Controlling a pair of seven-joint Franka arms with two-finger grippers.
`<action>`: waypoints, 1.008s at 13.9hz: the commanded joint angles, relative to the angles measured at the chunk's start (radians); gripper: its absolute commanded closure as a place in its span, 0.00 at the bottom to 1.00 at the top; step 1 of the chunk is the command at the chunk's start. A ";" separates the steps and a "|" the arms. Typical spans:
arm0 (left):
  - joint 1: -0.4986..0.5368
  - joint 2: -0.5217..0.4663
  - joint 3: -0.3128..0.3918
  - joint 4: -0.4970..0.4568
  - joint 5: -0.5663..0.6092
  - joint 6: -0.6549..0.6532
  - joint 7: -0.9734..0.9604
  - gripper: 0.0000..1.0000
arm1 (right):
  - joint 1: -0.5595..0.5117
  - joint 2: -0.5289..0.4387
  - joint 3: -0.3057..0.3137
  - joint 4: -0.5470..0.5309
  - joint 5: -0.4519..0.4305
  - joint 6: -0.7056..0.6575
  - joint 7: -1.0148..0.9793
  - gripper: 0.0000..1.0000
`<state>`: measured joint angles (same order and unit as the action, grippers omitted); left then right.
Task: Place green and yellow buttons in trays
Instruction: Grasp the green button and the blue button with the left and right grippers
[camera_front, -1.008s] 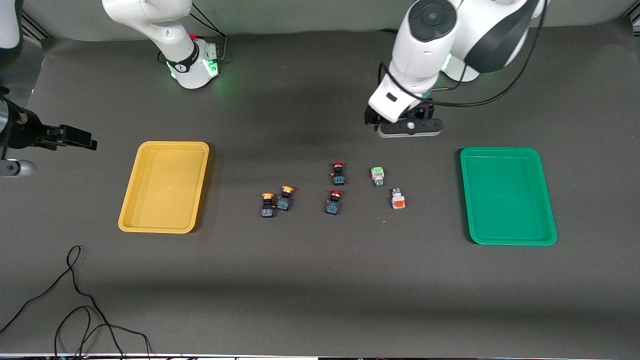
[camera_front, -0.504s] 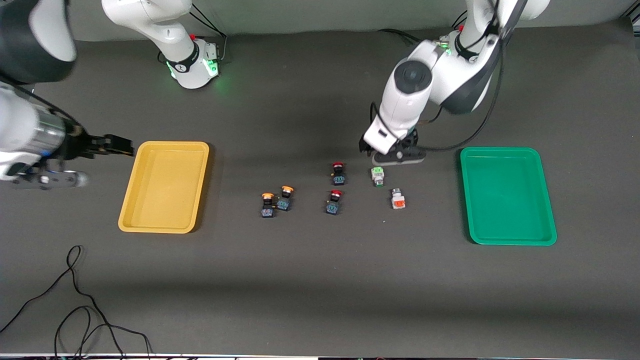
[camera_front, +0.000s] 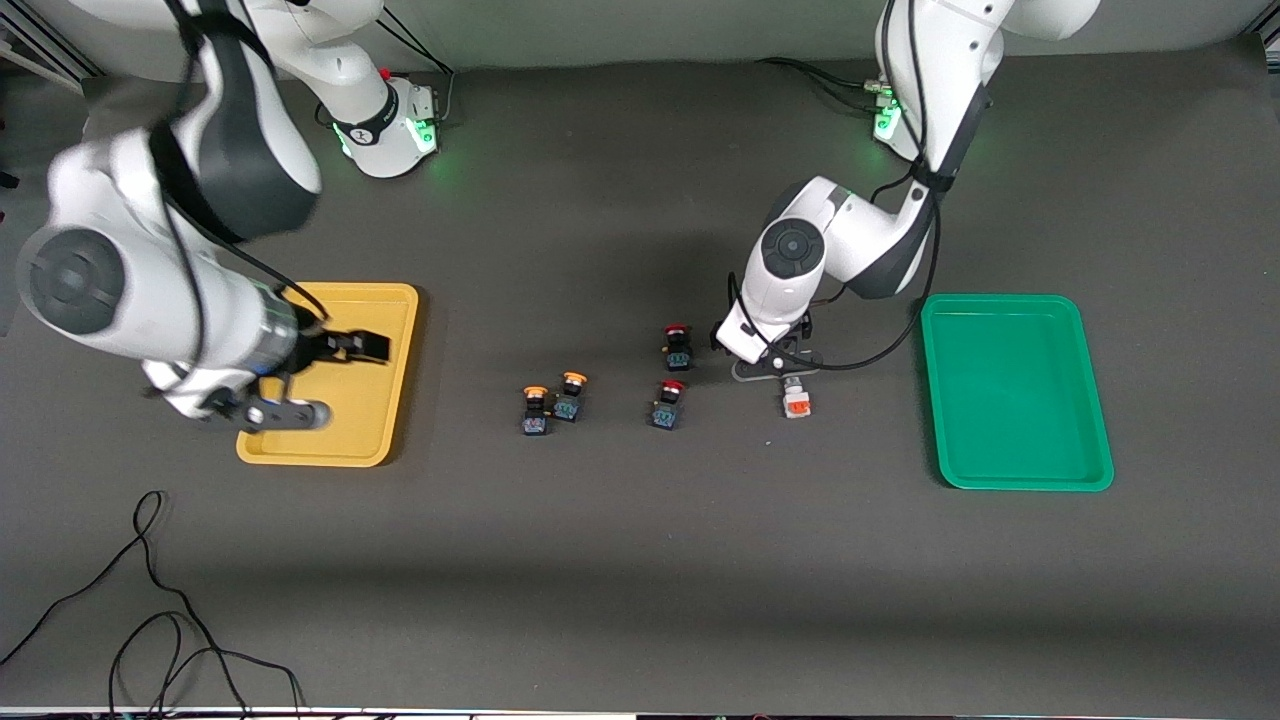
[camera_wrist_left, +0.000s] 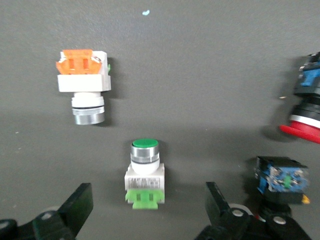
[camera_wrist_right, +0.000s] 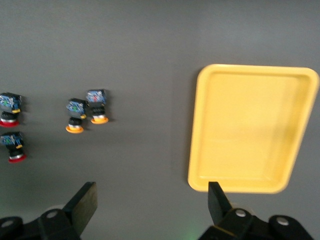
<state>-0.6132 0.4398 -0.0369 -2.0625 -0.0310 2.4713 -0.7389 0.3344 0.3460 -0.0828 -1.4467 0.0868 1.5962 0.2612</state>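
The green button (camera_wrist_left: 145, 172), white-bodied with a light-green base, lies on the mat between the spread fingers of my open left gripper (camera_wrist_left: 148, 207); that hand (camera_front: 772, 368) hides it in the front view. Beside it lies the white button with the orange-red face (camera_front: 796, 398) (camera_wrist_left: 82, 85). Two yellow-capped buttons (camera_front: 535, 410) (camera_front: 571, 397) lie side by side mid-table, also seen from the right wrist (camera_wrist_right: 75, 117) (camera_wrist_right: 97, 107). My right gripper (camera_front: 272, 413) (camera_wrist_right: 152, 195) hangs open and empty over the yellow tray's (camera_front: 385, 330) (camera_wrist_right: 255, 130) edge. The green tray (camera_front: 1015, 390) is empty.
Two red-capped buttons (camera_front: 677, 345) (camera_front: 667, 403) lie between the yellow pair and the left gripper, one of them (camera_wrist_left: 282, 175) close to a left finger. A loose black cable (camera_front: 150, 600) lies near the table's front edge at the right arm's end.
The left gripper has come down onto the spot of the green button. The right arm has swung in from the table's end to over the yellow tray.
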 joint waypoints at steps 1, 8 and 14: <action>-0.011 0.029 0.008 -0.001 0.002 0.040 -0.020 0.01 | 0.050 0.103 -0.008 0.035 0.028 0.074 0.021 0.02; -0.013 0.050 0.008 -0.013 0.002 0.040 -0.023 0.53 | 0.132 0.208 -0.009 -0.116 0.065 0.396 0.065 0.01; 0.038 -0.093 0.012 0.016 -0.003 -0.122 -0.005 0.69 | 0.210 0.313 -0.014 -0.162 0.061 0.571 0.085 0.01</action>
<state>-0.6067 0.4562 -0.0268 -2.0414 -0.0310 2.4522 -0.7425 0.5056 0.6330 -0.0818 -1.6106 0.1395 2.1232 0.3155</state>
